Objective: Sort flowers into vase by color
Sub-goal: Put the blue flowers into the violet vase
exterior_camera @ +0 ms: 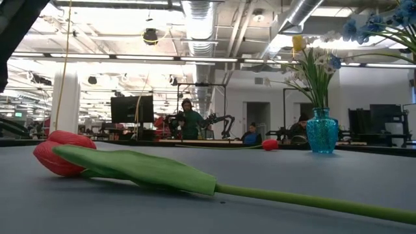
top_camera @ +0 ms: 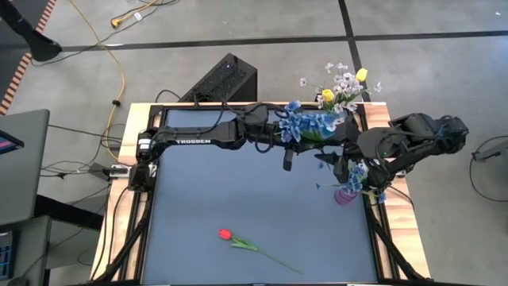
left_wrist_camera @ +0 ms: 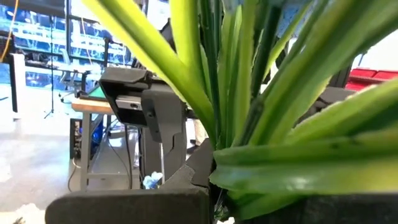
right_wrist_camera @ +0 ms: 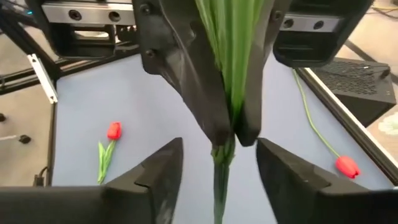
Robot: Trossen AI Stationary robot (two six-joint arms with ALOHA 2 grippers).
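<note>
Green stems of a blue flower bunch [top_camera: 305,123] clenched in left gripper [right_wrist_camera: 229,134], right gripper [right_wrist_camera: 219,163] spread around them, red tulip [top_camera: 225,234] on table [top_camera: 206,191]

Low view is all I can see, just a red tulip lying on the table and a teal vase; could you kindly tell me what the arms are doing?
Observer: The left claw is shut on a bunch of green stems.
Operator: Thank you. And the right one?
Observer: The right claw is open, with its fingers apart on either side of those same stems, just past the left claw's grip.
</note>
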